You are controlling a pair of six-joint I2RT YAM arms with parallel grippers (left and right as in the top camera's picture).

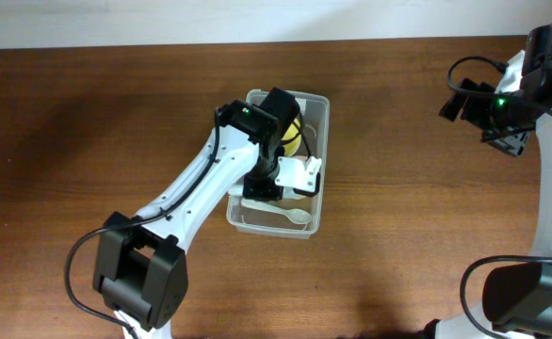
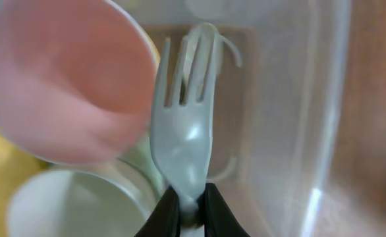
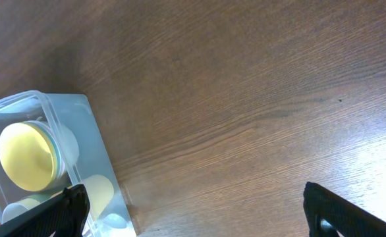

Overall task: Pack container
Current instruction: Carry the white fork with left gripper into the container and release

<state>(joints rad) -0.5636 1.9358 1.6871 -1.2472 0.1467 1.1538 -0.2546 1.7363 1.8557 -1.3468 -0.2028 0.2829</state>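
At the middle of the wooden table stands the clear container, with the left arm reaching down into it; the right gripper hangs over bare wood well to the container's right, its two fingers spread wide with nothing between them; inside the container a pink bowl lies tilted beside a yellow bowl, with a pale cup just below the pink one; the left gripper has its black fingers pinched tight on the handle of a pale fork, tines pointing toward the container's right side wall; a white spoon lies on the floor at the near end.
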